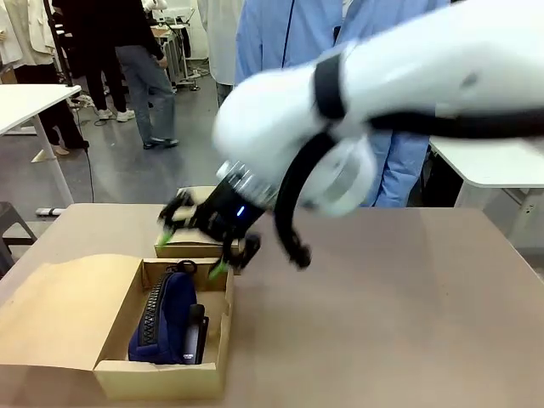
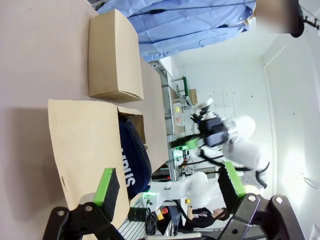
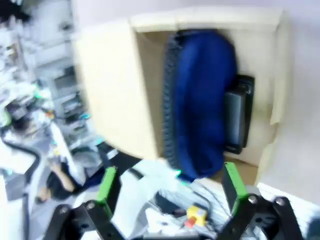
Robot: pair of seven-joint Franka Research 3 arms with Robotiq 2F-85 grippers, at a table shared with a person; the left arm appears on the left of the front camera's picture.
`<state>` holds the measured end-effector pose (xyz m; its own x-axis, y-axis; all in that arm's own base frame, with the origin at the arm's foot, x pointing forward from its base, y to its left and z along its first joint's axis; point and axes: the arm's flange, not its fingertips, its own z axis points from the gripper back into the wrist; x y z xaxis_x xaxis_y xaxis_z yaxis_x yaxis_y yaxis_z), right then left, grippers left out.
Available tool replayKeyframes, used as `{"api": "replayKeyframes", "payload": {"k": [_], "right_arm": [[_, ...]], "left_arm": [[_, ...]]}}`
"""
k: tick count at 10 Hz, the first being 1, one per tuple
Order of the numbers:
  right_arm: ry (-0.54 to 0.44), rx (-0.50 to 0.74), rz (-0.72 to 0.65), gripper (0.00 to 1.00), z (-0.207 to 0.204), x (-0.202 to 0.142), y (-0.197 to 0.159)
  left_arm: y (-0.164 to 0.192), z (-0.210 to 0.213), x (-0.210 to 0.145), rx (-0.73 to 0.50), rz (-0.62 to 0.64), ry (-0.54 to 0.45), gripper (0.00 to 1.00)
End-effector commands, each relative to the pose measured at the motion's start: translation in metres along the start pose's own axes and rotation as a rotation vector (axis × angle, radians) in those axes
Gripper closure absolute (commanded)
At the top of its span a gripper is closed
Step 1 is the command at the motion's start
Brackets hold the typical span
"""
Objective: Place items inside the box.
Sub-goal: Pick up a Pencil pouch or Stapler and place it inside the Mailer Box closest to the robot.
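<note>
An open cardboard box (image 1: 119, 374) sits at the table's near left, its lid flap folded out to the left. Inside lie a navy zip pouch (image 1: 166, 314) and, against its right side, a black stapler (image 1: 201, 327). My right gripper (image 1: 190, 253) hovers open just above the box's far edge, nothing between its green pads. The right wrist view looks down past the open right gripper (image 3: 170, 185) onto the pouch (image 3: 200, 100), the stapler (image 3: 237, 120) and the box wall (image 3: 115, 90). My left gripper (image 2: 167, 185) is open and empty, back from the box flap (image 2: 85, 150) and the pouch (image 2: 132, 160).
A smaller closed cardboard box (image 1: 189, 245) stands just behind the open one, partly covered by my right gripper; in the left wrist view the small box (image 2: 112, 55) lies farther off. A person in a blue coat (image 1: 280, 34) stands at the far side. Bare tabletop (image 1: 391, 314) spreads right.
</note>
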<state>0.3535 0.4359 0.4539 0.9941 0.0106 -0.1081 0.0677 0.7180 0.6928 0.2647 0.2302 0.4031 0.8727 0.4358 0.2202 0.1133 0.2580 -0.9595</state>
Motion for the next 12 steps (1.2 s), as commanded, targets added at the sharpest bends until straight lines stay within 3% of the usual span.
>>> {"api": "replayKeyframes", "payload": {"k": [1, 3, 4, 7, 9, 11, 12], "right_arm": [[0.100, 0.350, -0.040, 0.00, 0.110, -0.018, -0.138], [0.268, 0.654, -0.019, 0.00, 0.158, -0.016, -0.239], [0.263, 0.779, -0.034, 0.00, 0.168, -0.010, -0.276], [0.262, 0.988, -0.024, 0.00, 0.191, -0.007, -0.368], [0.109, 0.961, -0.106, 0.00, 0.206, -0.025, -0.406], [-0.166, 0.795, -0.072, 0.00, 0.218, -0.065, -0.412], [-0.343, 0.722, -0.138, 0.00, 0.217, -0.071, -0.396]], "left_arm": [[-0.001, 0.000, -0.001, -0.014, -0.015, 0.000, 0.00], [-0.001, 0.000, -0.001, -0.014, -0.015, 0.000, 0.00], [-0.001, 0.000, -0.001, -0.014, -0.015, 0.000, 0.00], [-0.001, 0.000, -0.001, -0.014, -0.015, 0.000, 0.00], [-0.001, 0.000, -0.001, -0.014, -0.015, 0.000, 0.00], [-0.001, 0.000, -0.001, -0.014, -0.015, 0.000, 0.00], [-0.001, 0.000, -0.001, -0.014, -0.015, 0.000, 0.00]]}}
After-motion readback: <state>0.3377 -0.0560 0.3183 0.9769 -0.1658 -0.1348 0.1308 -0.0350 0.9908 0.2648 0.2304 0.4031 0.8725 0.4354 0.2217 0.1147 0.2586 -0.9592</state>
